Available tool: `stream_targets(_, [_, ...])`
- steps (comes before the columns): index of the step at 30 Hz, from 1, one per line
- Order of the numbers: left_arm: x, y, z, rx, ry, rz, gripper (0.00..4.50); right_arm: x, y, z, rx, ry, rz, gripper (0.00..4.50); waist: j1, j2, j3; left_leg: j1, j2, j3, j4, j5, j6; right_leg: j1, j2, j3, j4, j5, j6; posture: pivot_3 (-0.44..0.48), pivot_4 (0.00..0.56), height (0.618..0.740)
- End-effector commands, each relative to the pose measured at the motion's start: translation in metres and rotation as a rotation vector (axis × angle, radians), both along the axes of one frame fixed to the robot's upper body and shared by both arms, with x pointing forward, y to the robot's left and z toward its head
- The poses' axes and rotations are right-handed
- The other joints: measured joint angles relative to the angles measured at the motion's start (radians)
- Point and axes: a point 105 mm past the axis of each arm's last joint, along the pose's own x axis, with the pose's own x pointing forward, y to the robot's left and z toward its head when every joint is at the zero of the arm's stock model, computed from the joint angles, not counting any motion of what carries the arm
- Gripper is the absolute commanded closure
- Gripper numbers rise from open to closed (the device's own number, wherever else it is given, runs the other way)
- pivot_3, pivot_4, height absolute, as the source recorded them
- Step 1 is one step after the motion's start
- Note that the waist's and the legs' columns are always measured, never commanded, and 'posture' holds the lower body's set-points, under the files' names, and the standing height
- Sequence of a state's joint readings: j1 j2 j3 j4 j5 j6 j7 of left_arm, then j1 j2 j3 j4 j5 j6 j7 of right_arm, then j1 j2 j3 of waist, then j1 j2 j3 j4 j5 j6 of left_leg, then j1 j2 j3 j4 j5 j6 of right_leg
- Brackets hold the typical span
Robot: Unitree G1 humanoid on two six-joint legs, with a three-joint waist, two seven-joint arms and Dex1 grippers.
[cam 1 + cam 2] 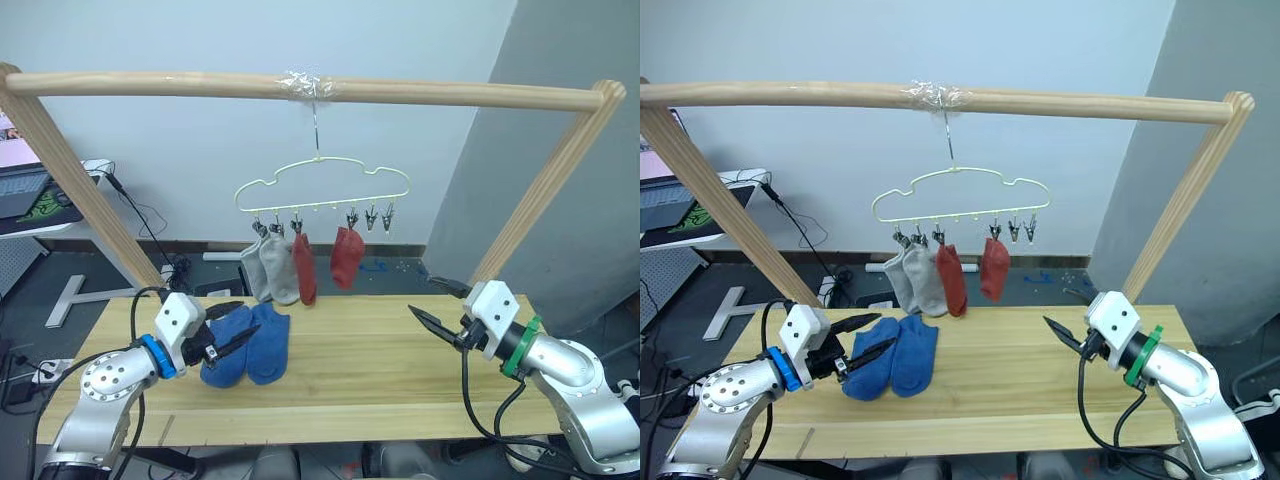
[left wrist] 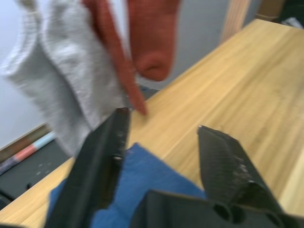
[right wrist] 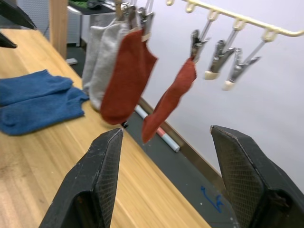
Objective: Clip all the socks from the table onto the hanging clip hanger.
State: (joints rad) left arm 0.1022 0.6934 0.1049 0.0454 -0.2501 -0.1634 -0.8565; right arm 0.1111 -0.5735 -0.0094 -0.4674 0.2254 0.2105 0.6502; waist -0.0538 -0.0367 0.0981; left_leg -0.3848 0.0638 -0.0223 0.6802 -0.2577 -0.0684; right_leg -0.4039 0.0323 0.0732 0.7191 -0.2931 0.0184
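Observation:
Two blue socks (image 1: 250, 345) lie side by side on the left part of the table (image 1: 390, 375). My left gripper (image 1: 249, 321) is open, low over the left blue sock (image 2: 142, 166), with nothing between its fingers. The clip hanger (image 1: 322, 180) hangs from the pole above the table's far edge. Clipped to it are two grey socks (image 1: 270, 270) and two rust-red socks (image 1: 346, 256). Its two rightmost clips (image 3: 223, 59) hold nothing. My right gripper (image 1: 421, 294) is open and empty over the table's right part, pointing toward the hanger.
A round wooden pole frame (image 1: 420, 92) spans the table, its slanted posts (image 1: 75, 170) standing at both ends. A desk with a laptop (image 1: 22, 190) stands at far left. Cables lie on the floor behind the table.

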Motion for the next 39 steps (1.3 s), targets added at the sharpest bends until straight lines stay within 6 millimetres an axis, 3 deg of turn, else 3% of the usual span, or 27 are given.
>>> stream_targets(1, [0.001,-0.002,0.009,-0.04,-0.023,-0.011,0.61,-0.002,-0.002,0.008,0.073,0.004,-0.013,1.08,0.0,0.001,-0.003,0.0,0.0,0.0,0.0,0.0,0.0,0.0,0.0,0.0,0.0,0.0,0.0,0.01,0.035,0.694])
stream_targets(3, [-0.004,0.0,0.005,-0.06,-0.001,-0.001,0.0,-0.004,0.0,0.007,0.06,-0.007,-0.005,0.51,0.001,0.001,-0.006,0.0,0.0,0.001,0.0,0.0,0.0,0.0,0.0,0.001,0.0,-0.001,-0.001,0.01,0.035,0.694])
stream_targets(5, [-0.005,0.0,0.004,-0.068,0.003,0.004,0.0,-0.004,0.0,0.007,0.049,-0.013,-0.003,0.01,0.001,0.002,-0.007,0.0,0.0,0.001,-0.001,0.0,0.0,0.0,0.0,0.001,0.0,-0.001,-0.001,0.009,0.038,0.694])
stream_targets(11, [-0.015,0.004,-0.007,-0.064,0.016,0.037,0.0,-0.011,0.005,-0.001,0.033,0.01,0.015,0.01,0.005,0.002,-0.007,0.001,0.0,0.001,-0.002,0.0,0.0,0.0,0.0,0.001,0.0,-0.001,-0.002,0.016,0.051,0.694])
stream_targets(15, [-0.01,-0.007,0.001,-0.058,-0.047,0.017,0.0,-0.014,0.008,-0.004,0.027,0.021,0.029,0.01,0.015,0.002,-0.007,0.001,0.0,0.001,-0.001,0.0,0.0,0.0,0.0,0.001,0.0,-0.001,-0.002,0.021,0.053,0.694])
stream_targets(19, [-0.016,-0.019,0.004,-0.089,-0.019,-0.04,0.0,-0.012,0.008,-0.003,0.024,0.008,0.018,0.01,0.019,0.002,-0.007,0.001,0.0,0.002,-0.001,0.0,0.0,0.0,0.0,0.002,0.0,-0.001,-0.002,0.026,0.051,0.694])
stream_targets(39, [-0.017,-0.023,0.009,-0.088,-0.045,-0.086,0.0,0.004,0.01,0.004,0.091,-0.011,-0.087,0.01,0.023,0.005,-0.005,0.001,0.001,0.003,-0.002,0.0,0.0,-0.001,0.0,0.003,0.0,-0.002,-0.003,0.023,0.069,0.694])
